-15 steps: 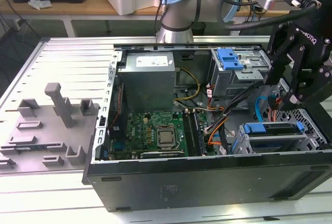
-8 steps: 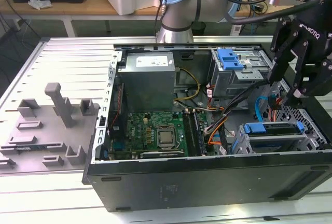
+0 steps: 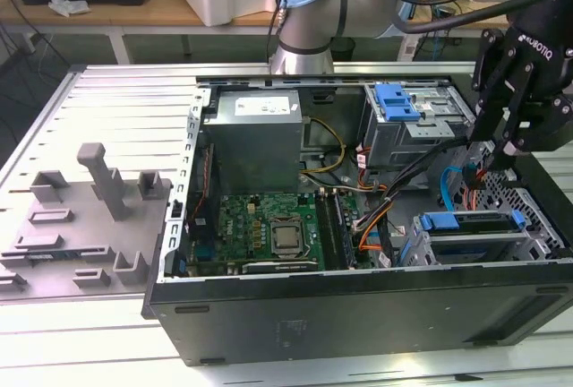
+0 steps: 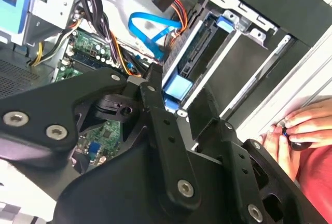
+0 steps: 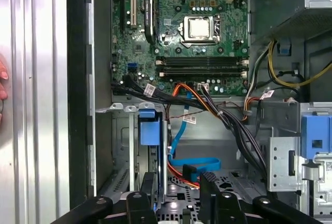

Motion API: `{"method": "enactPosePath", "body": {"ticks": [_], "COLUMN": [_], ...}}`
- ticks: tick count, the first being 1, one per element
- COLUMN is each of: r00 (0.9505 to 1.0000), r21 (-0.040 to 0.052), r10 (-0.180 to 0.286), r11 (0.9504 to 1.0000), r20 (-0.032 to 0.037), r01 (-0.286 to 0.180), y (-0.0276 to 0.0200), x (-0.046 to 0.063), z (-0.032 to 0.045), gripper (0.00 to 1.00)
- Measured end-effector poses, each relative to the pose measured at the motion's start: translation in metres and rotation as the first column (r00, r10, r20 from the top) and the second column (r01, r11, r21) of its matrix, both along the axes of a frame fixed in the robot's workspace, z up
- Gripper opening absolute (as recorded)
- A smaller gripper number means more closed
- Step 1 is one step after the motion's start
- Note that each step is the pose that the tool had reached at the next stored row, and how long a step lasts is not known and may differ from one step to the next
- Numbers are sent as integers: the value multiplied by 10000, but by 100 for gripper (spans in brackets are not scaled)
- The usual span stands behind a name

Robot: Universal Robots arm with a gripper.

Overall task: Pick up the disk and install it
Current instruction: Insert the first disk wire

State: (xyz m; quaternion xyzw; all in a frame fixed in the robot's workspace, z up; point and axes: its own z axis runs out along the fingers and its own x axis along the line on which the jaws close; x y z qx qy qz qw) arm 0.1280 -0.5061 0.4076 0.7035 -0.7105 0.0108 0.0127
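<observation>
Gripper (image 5: 177, 180), jaws partly closed, most likely on something, hangs over the drive cage (image 5: 123, 136) holding the disk (image 5: 149, 130), edge-on and largely hidden; a blue cable (image 5: 178, 138) and wire bundle (image 5: 228, 120) lie beside the cage.

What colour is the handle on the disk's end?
The disk's handle is blue, clearest in the first wrist view.

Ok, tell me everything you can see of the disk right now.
The disk stands on edge in the grey metal cage at the exterior view's right of the open computer case. Its upper edge looks dark, framed by blue plastic rails, with a light-blue handle at one end. The label is hidden. The partly closed gripper is near the handle end, most likely holding something; I cannot tell whether it is the disk.
</observation>
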Motion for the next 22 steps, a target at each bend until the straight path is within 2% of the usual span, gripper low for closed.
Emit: {"method": "enactPosePath", "body": {"ticks": [5,10,15,17,19,22], "r00": [9999,9998,9998,9998,9997,9995], "r21": [-20,-276,-356,-429,-493,-532], "r10": [-111,-188,-206,-216,-236,-303], "r11": [9999,9994,9992,9988,9985,9981], "r20": [0,4,-1,-12,-23,-24], "r01": [111,188,206,215,234,301], "y": [51,118,238,290,326,352], "x": [103,160,201,243,279,289], "z": [-7,-15,-34,-62,-87,-119], "gripper": [47,47,47,47,47,47]}}
